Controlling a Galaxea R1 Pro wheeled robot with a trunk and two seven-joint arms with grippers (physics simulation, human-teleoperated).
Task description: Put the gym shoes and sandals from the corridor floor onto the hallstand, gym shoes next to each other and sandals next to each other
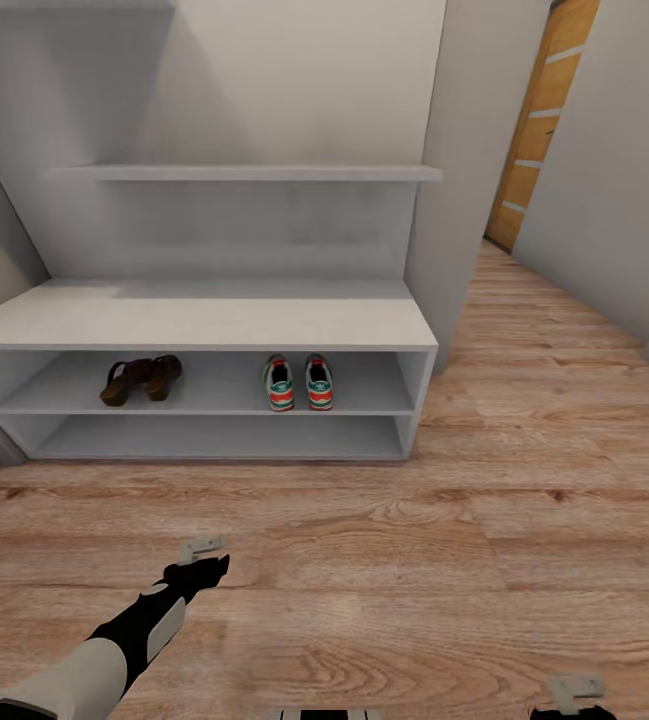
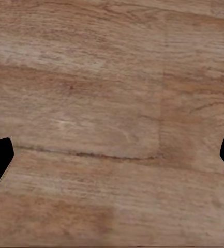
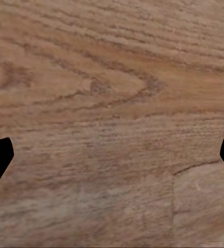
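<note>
Both pairs sit on the upper open shelf of the hallstand (image 1: 204,320): the two gym shoes (image 1: 298,383) side by side toward the right end, the two sandals (image 1: 141,379) close together toward the left, well apart from the sneakers. No footwear shows on the corridor floor (image 1: 524,480). The gym shoes run front to back, long axes toward 12 o'clock, red-orange heels facing the room and toes to the back wall. The sandals lie skewed, long axes roughly from 8 to 2 o'clock, and appear to lean on each other. The left gripper (image 1: 202,558) hangs low over the planks at 7 o'clock from the rack, spread wide and carrying nothing; the right gripper (image 1: 574,692), at the frame's lower edge, is likewise wide apart and empty, judging by its wrist view. Risks, as judged: the leaning sandals could slip off the shelf lip if the rack is bumped, and the low left arm could clip the unit if the base turns.
</note>
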